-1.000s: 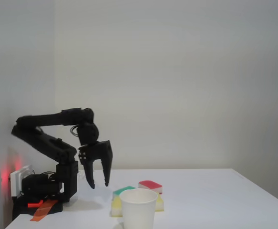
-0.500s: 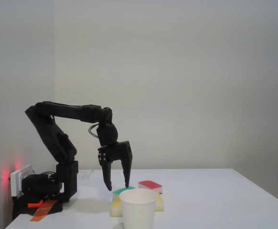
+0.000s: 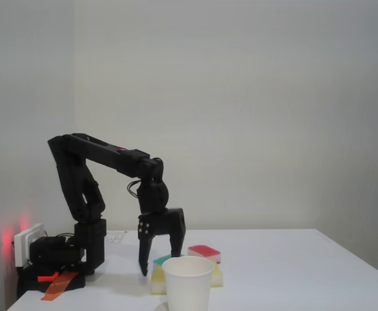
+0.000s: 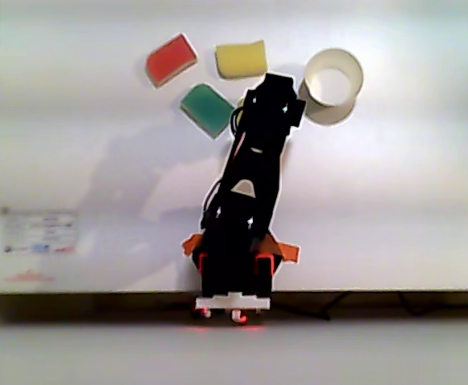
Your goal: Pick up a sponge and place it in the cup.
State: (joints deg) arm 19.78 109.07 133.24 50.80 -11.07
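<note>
The sponge (image 4: pixel 241 58) is a plain pale yellow block lying between the red-topped sponge and the cup in the other view. In the fixed view only a corner of it (image 3: pixel 217 277) peeks out to the right of the cup. The white paper cup (image 3: pixel 189 285) (image 4: pixel 334 84) stands upright, nearest the fixed camera. My gripper (image 3: pixel 159 264) hangs open, fingers pointing down, its tips close over the table beside the green-topped sponge. It holds nothing. In the other view the wrist (image 4: pixel 272 100) covers the fingers, just below the yellow sponge.
A green-topped sponge (image 4: pixel 207 110) (image 3: pixel 165 260) lies left of the wrist and a red-topped sponge (image 4: pixel 172 59) (image 3: pixel 204 251) lies further off. The arm's base (image 3: pixel 56 259) with orange tape sits at the table's edge. A label sheet (image 4: pixel 37 233) lies flat.
The arm has stretched out from its folded pose. The open gripper has swung right and come down from above the table to the sponges.
</note>
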